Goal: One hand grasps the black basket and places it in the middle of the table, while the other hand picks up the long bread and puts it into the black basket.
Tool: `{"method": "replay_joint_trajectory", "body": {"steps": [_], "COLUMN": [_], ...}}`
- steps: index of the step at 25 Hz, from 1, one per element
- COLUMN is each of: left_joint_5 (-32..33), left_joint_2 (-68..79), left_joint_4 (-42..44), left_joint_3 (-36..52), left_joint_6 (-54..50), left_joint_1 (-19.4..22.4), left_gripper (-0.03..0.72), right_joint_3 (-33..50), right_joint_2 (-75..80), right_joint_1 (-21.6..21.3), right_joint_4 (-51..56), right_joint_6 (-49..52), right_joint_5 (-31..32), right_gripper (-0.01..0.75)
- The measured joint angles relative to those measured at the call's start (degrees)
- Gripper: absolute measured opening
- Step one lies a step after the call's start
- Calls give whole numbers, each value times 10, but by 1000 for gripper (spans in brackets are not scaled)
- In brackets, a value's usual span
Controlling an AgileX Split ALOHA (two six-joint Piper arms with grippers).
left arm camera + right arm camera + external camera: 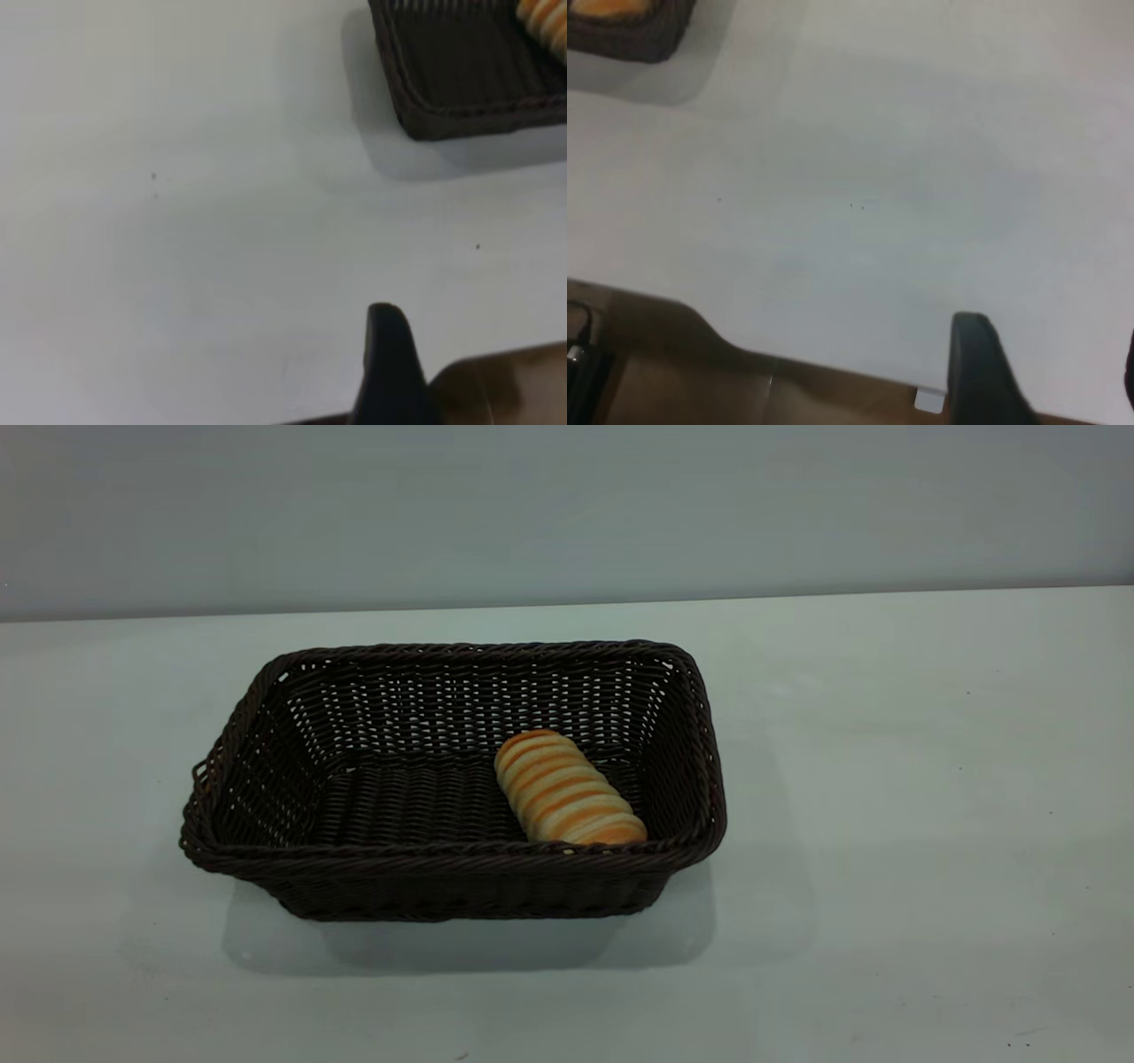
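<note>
Basket: the black basket is sitting on the table a little left of the middle, its long side running left to right and its braided near rim facing the exterior camera.
Contents: the long bread is lying on the basket floor in the right half, alone in there.
Bread axis: it is lying on a slant, one end pointing at the near right corner and the other toward the back wall, its orange-brown ridges crossing the loaf.
Hidden bread: the near rim is cutting off its lower near end, so I cannot tell whether that end is touching the front wall.
Left wrist view: only one corner of the basket is showing, with a sliver of the bread at the picture's edge.
Right wrist view: a bit of the basket and an orange scrap of the bread are peeking in at a corner.
Left gripper: one dark finger is showing over bare table, well away from the basket; it is open.
Right gripper: likewise one dark finger, well clear of the basket; it is partly open.
Arms: neither is appearing in the exterior view.
</note>
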Motion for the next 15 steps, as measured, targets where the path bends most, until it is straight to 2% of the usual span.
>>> {"method": "replay_joint_trajectory", "body": {"steps": [6, 15], "left_joint_5": [-2, 21], "left_joint_2": [-58, -76], "left_joint_4": [0, 0], "left_joint_3": [43, 50], "left_joint_6": [0, -1], "left_joint_1": [0, 0], "left_gripper": [550, 550], "right_joint_3": [2, 2], "right_joint_2": [-4, -4], "right_joint_1": [0, 0], "right_joint_4": [0, -23], "right_joint_6": [1, 34], "right_joint_5": [-6, -6], "right_gripper": [371, 371]}}
